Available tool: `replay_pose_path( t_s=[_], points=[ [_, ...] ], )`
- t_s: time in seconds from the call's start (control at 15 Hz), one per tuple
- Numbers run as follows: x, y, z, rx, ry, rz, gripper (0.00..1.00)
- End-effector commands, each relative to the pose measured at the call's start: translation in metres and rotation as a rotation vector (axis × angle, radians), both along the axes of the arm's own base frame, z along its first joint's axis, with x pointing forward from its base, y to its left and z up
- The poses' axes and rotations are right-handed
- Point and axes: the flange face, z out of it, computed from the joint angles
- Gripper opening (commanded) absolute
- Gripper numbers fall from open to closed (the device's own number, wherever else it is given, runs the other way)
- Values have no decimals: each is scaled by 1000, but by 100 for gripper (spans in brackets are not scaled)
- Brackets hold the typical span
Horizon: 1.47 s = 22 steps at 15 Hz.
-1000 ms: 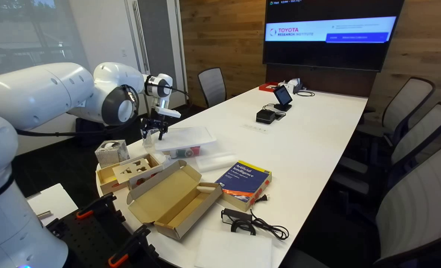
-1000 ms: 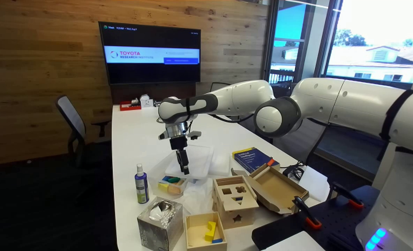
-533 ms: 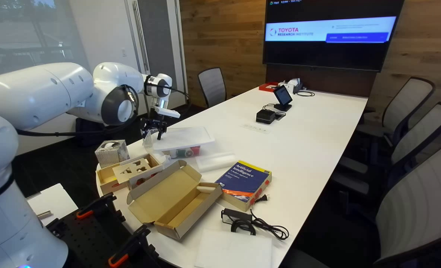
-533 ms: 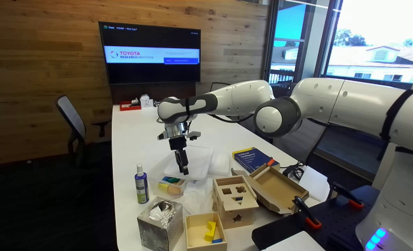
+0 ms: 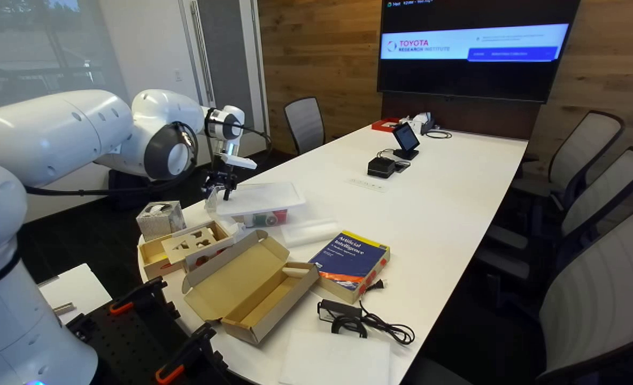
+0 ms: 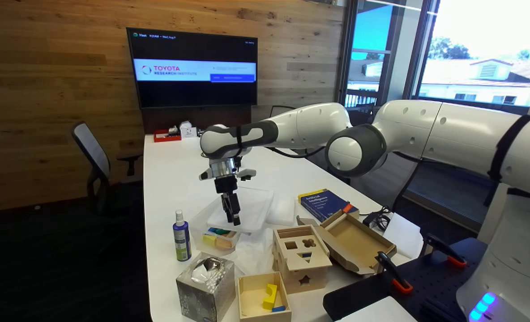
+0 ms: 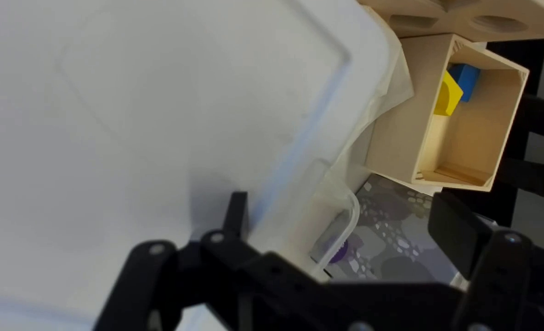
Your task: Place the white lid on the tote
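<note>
- Across the left of the wrist view, the thin, whitish, slightly translucent plastic lid [image 7: 138, 115], rectangular with rounded corners, lies on the shallow, clear plastic tote [image 7: 354, 217], off-square: a corner of the tote shows bare right of centre.
- The black two-fingered claw [image 7: 341, 214] has its jaws spread wide and holds nothing; one finger is over the lid just inside its edge, the other well past it. Whether the first touches, I cannot tell.
- The lid should be light, somewhat bendy and slick, so a fingertip may skid on the flat top. Its stepped border looks the better hold, by pinch or gentle push.
- In an exterior view, the blue-purple spray bottle [image 6: 182, 239] stands just left of the tote, with the silver-grey patterned tissue box [image 6: 207, 288] below. The tote's bare strip faces them, so a short slide toward the lower left looks needed, with little room to overshoot.
- The pale wooden shape-sorter box [image 6: 301, 259] crowds the lower right; a lift upward seems the freest way.
</note>
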Motion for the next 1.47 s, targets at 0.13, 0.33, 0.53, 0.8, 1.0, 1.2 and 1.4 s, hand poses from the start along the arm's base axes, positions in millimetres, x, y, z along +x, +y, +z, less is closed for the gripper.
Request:
replay_pose_path(
  t_s=[0.13, 0.33, 0.53, 0.8, 1.0, 1.2, 1.4],
  points=[
    [5, 8, 3, 59, -49, 40, 100],
    [5, 11, 4, 78, -59, 56, 100],
    [4, 13, 3, 83, -61, 76, 100],
    [5, 11, 5, 62, -64, 67, 100],
    [5, 11, 4, 61, -63, 67, 100],
    [5, 11, 4, 61, -63, 67, 100],
    [5, 11, 4, 61, -63, 67, 100]
  ],
)
